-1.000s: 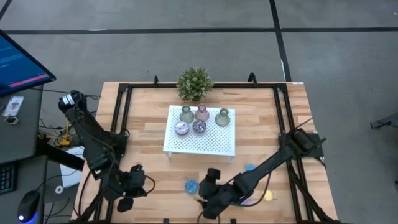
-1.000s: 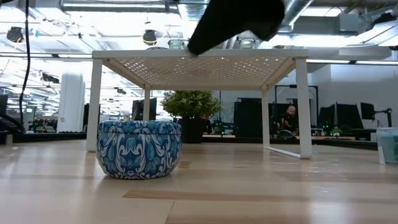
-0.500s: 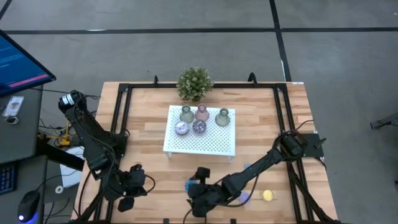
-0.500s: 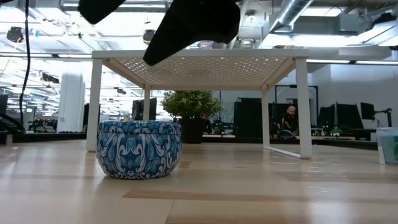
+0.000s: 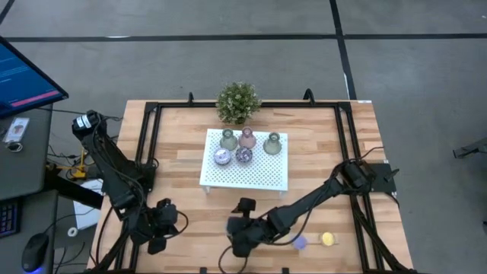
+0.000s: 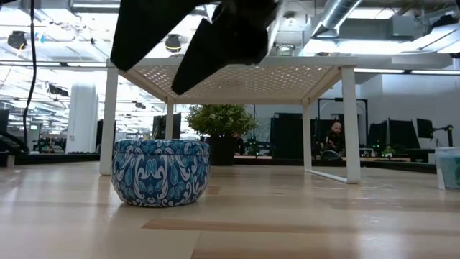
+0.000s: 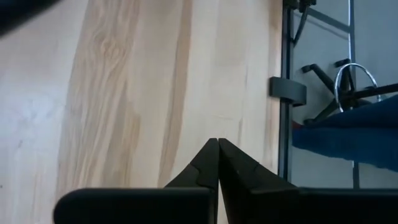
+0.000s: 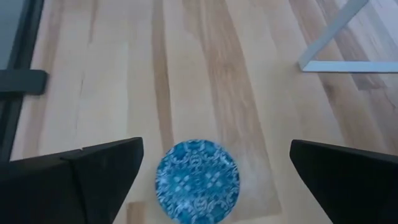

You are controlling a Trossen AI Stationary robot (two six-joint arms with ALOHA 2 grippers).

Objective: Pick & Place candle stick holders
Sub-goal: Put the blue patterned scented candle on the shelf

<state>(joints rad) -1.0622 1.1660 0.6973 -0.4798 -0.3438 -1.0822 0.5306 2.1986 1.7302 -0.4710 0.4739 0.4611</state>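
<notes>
A blue patterned puck (image 8: 197, 180) (image 6: 160, 171) stands on its base on the table in front of the white tray (image 5: 251, 176). My right gripper (image 8: 217, 155) (image 5: 240, 226) hangs open just above it, one finger on each side, touching nothing; in the high view it hides the puck. Three vase-shaped holders (image 5: 246, 138) and two pucks (image 5: 222, 157) stand on the tray. A lilac puck (image 5: 300, 242) and a yellow puck (image 5: 328, 239) sit near the front edge. My left gripper (image 7: 217, 155) (image 5: 160, 230) is shut over bare wood at the near left corner.
A bushy potted plant (image 5: 238, 101) stands behind the tray. A black frame (image 5: 148, 137) runs round the table's edges. The tray stands on thin white legs (image 6: 348, 122). A pale teal piece (image 6: 449, 169) shows at the low view's right edge. Bare wood lies left of the tray.
My right gripper has gone toward the table's left edge along the front, from beside the blue puck to right over it, and both its fingers now show above the puck in the low view. My left gripper has sunk a little. The puck has not moved.
</notes>
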